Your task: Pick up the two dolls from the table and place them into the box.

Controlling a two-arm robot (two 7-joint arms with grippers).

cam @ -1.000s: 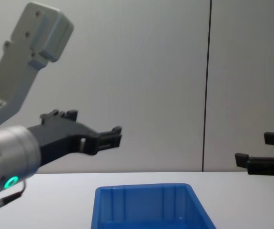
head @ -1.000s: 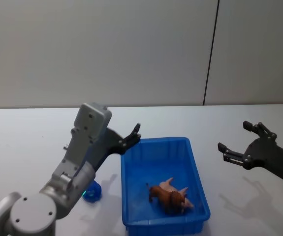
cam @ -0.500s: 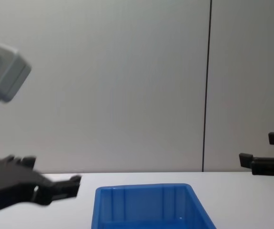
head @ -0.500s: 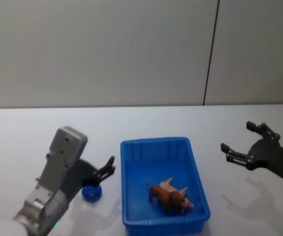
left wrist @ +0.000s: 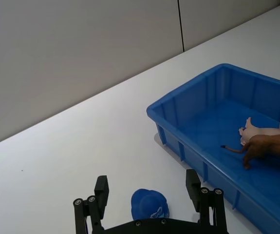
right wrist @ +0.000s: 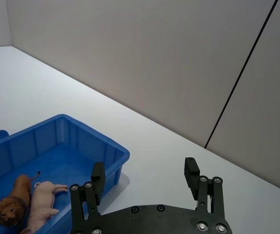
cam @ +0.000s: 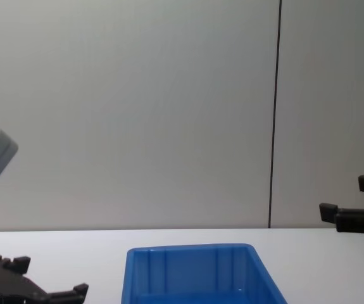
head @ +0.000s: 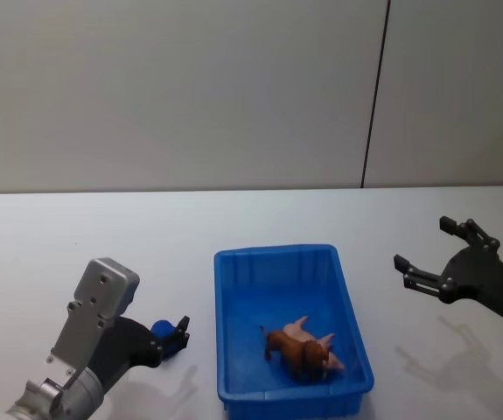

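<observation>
A small doll with a round bright-blue part lies on the white table just left of the box. My left gripper is low over the table and open, one finger on each side of this doll; the left wrist view shows the doll between the fingers of the gripper. Inside the blue box lie a brown lion toy and a pink animal toy. My right gripper hangs open above the table to the right of the box.
The table's far edge meets a grey wall with a dark vertical seam. The chest view shows the box's far wall, the left gripper low at the left and the right gripper at the right edge.
My left arm came down from above the box's left rim to the table, and its open fingers now flank the blue doll. The right gripper has barely moved.
</observation>
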